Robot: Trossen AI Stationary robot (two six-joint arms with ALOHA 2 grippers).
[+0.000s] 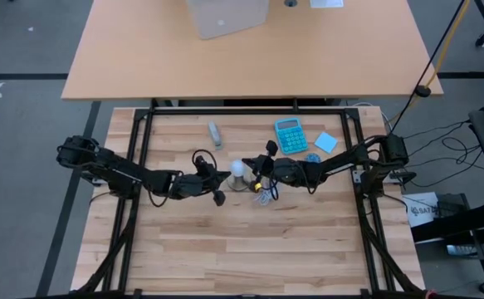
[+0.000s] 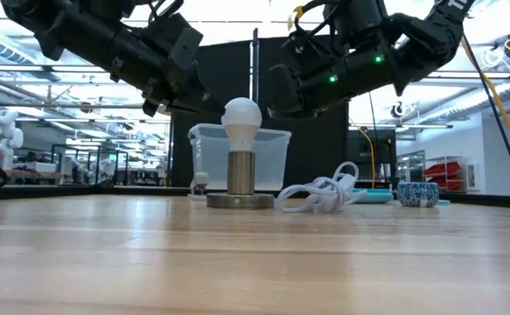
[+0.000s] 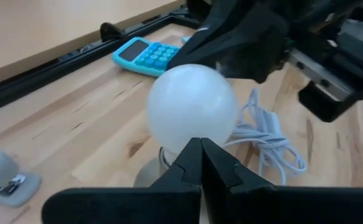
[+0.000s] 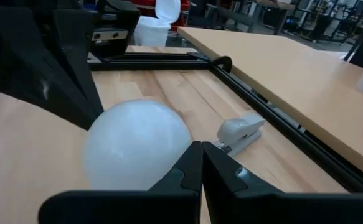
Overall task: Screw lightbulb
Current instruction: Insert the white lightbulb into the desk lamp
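Lightbulb (image 2: 241, 116): upright in grey socket base (image 2: 240, 200), table centre. Left gripper (image 3: 200, 163) and right gripper (image 4: 201, 167): fingers closed on nothing, flanking bulb. Blue calculator (image 1: 290, 135): key markings unreadable. White cable (image 2: 321, 194) beside base

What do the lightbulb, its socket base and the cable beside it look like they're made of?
Lightbulb: frosted white glass or plastic, matte and evenly diffuse. Socket base: probably brushed metal, grey with a dull sheen. Cable: white plastic-sheathed, smooth and loosely coiled.

The lightbulb's (image 3: 192, 109) screw end is hidden inside the socket (image 2: 241, 173).
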